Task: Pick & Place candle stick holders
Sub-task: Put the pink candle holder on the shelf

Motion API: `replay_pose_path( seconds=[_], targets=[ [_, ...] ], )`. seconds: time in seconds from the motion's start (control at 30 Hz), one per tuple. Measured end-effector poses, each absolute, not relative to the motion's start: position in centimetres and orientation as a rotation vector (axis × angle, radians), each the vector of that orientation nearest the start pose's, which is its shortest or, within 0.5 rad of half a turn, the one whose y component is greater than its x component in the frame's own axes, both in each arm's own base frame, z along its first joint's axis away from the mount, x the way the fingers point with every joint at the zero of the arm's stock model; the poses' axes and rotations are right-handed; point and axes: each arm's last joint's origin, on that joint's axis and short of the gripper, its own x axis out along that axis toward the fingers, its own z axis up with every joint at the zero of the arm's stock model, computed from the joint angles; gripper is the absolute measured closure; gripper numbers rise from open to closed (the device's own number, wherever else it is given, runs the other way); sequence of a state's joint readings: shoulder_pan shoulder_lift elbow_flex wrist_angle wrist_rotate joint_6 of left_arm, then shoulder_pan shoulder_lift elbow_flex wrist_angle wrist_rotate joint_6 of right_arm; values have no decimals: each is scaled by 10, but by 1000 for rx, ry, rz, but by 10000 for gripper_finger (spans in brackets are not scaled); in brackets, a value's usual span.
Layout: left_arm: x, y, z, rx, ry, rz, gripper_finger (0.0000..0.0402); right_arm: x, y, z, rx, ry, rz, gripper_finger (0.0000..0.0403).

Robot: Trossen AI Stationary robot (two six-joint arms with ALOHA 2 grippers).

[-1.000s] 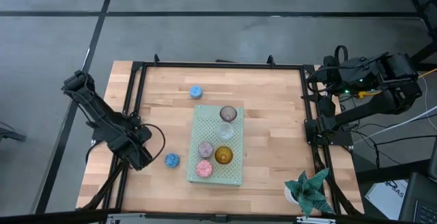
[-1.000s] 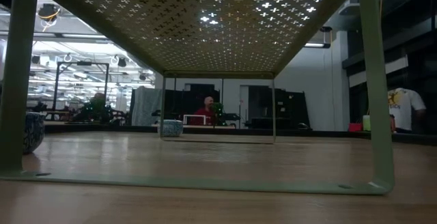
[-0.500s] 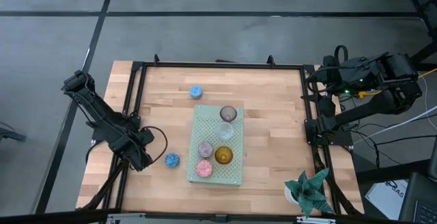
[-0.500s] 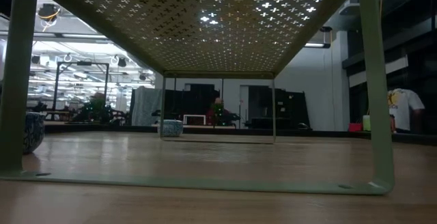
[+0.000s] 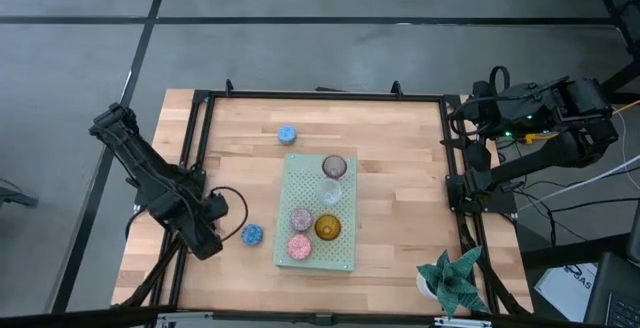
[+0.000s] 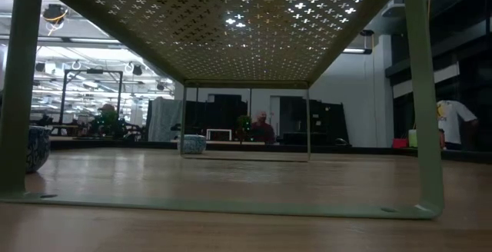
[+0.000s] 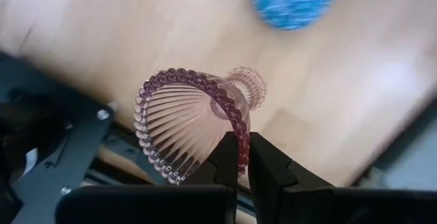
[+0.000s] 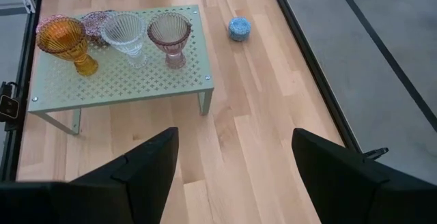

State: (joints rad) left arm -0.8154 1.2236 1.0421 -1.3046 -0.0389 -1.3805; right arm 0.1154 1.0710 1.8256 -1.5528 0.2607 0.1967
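- The left claw [image 7: 242, 157] is seen clamped on the beaded rim of a pink ribbed candle stick holder [image 7: 194, 118], which is held tilted above the counter [image 5: 395, 168] near its left edge, toward the front-left corner.
- In the high view the left claw [image 5: 205, 240] is placed just beside a blue candle stick holder [image 5: 252, 234], which stands on the counter between the claw and the green board [image 5: 345, 253]; the same blue holder [image 7: 293, 2] is seen in the left wrist view, apart from the held one.
- A second blue holder [image 5: 287, 134] stands on the counter toward the rear edge, just behind the board.
- Five holders are carried on the green board: a mauve one [image 5: 334, 167] at its rear end, a clear one [image 5: 329, 193] next to it, an amber one [image 5: 327, 228], a brownish one [image 5: 301, 218] and a pink one [image 5: 299, 247] at its front end.
- The right claw [image 8: 232, 176] is held with its fingers [image 8: 147, 166] wide apart, off the right edge of the counter, with nothing between them.
- A green paper-like plant [image 5: 455, 278] in a white pot stands at the front-right corner.
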Motion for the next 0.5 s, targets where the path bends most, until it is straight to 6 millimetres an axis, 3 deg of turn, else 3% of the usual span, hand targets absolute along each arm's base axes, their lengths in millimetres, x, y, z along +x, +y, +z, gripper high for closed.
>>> replay_pose_path(
  seconds=[0.27,0.5],
  targets=[
    [140,-144,318,-454,1404,235,392,98,4,478,41,766,-216,114],
    [168,-153,344,-282,1370,48,392,98,4,478,41,767,-216,114]
  ],
)
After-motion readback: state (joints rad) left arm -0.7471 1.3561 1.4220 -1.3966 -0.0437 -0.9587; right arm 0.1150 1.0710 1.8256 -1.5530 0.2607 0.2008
